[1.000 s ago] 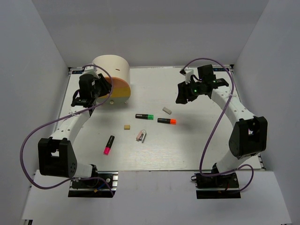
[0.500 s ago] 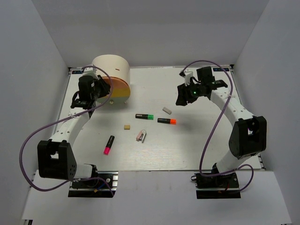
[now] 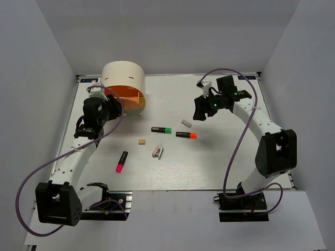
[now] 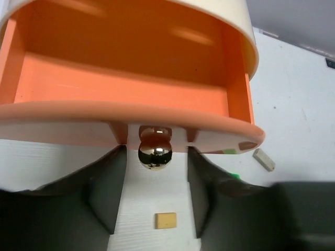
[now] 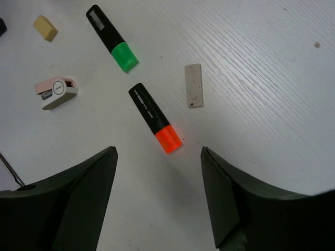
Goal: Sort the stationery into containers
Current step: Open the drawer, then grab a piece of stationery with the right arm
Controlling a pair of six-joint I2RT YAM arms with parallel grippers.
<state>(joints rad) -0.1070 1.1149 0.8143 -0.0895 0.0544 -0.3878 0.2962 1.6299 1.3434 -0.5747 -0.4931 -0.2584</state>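
The cream cylindrical box (image 3: pixel 124 77) stands at the back left with its orange drawer (image 3: pixel 124 96) pulled open and empty (image 4: pixel 131 78). My left gripper (image 3: pixel 108 108) is open, its fingers either side of the drawer's shiny knob (image 4: pixel 155 151) without touching it. My right gripper (image 3: pixel 199 112) is open and hovers above the orange-capped marker (image 5: pixel 155 117). Near it lie the green-capped marker (image 5: pixel 112 37), grey eraser (image 5: pixel 193 85), pinkish-white clip (image 5: pixel 56 91) and tan eraser (image 5: pixel 45 27). The pink-capped marker (image 3: pixel 122 161) lies apart at the front left.
Grey walls close in the white table (image 3: pixel 220 162) at the back and both sides. A yellow tier (image 3: pixel 137 107) shows under the orange drawer. Purple cables loop beside both arms.
My left arm has drawn back toward the near edge and the orange drawer has come further open. My right gripper has stayed roughly in place.
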